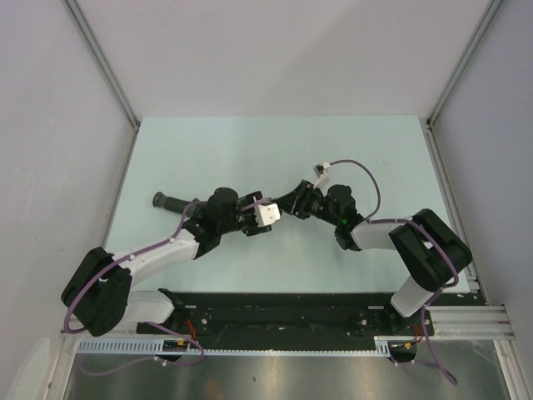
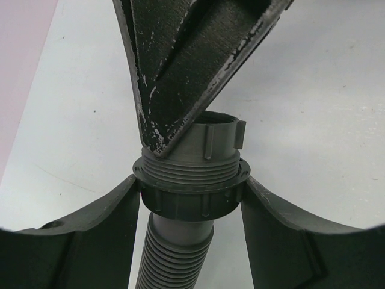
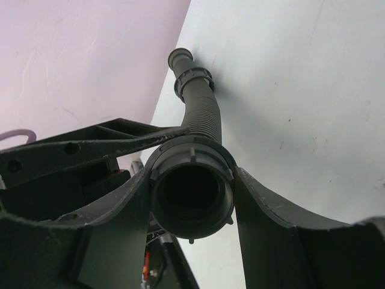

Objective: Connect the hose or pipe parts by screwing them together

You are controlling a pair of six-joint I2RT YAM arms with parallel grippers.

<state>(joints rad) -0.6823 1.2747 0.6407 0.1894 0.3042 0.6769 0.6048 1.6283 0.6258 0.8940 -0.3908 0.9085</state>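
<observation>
While edge-clear mid-table (image 1: 208, 150), L tool (image 2: 191, 194) tight on nut (image 2: 180, 206), R tool (image 3: 192, 180) tight on collar (image 3: 191, 152).

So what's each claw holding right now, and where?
Left claw clamps the ring nut on the hose end, by its sides. Right claw grips the threaded fitting around its open mouth.

Left tool (image 2: 191, 195) and right tool (image 3: 191, 198) clamped — tips close together.

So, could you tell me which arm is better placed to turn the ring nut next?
Probably the left: the left gripper clamps the ring nut, while the right gripper holds the threaded fitting.
</observation>
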